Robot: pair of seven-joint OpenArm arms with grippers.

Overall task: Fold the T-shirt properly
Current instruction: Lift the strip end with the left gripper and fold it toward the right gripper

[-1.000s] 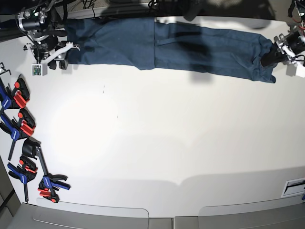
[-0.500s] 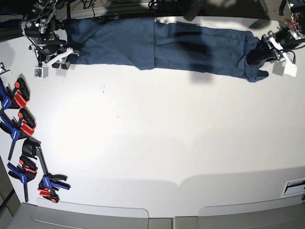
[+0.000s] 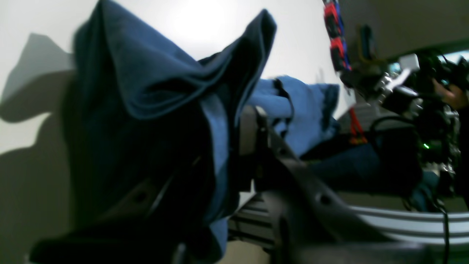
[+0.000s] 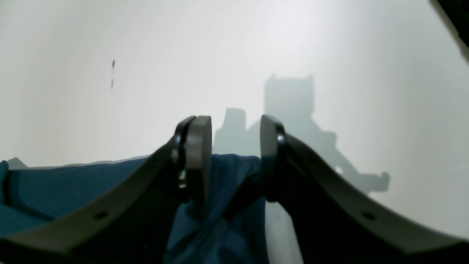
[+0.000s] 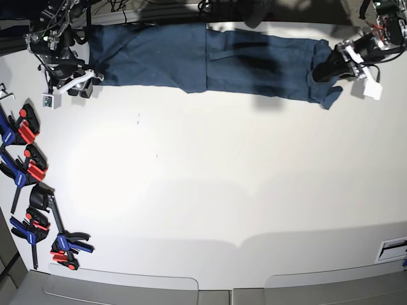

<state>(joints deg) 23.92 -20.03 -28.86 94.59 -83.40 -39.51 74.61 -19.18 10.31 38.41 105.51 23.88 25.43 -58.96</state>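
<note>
A broad white table (image 5: 210, 184) fills the view, brightly lit with a soft glare left of centre and dark shadows along its far edge. Blue-and-red clamps (image 5: 28, 171) line its left edge; grey panels (image 5: 121, 289) border the near side.

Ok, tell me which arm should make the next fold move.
Left, probably. The left gripper is already shut on the T-shirt end, with cloth bunched and lifted in its wrist view, so it can carry that end over. The right gripper stands open above the other end, gripping nothing.
</note>
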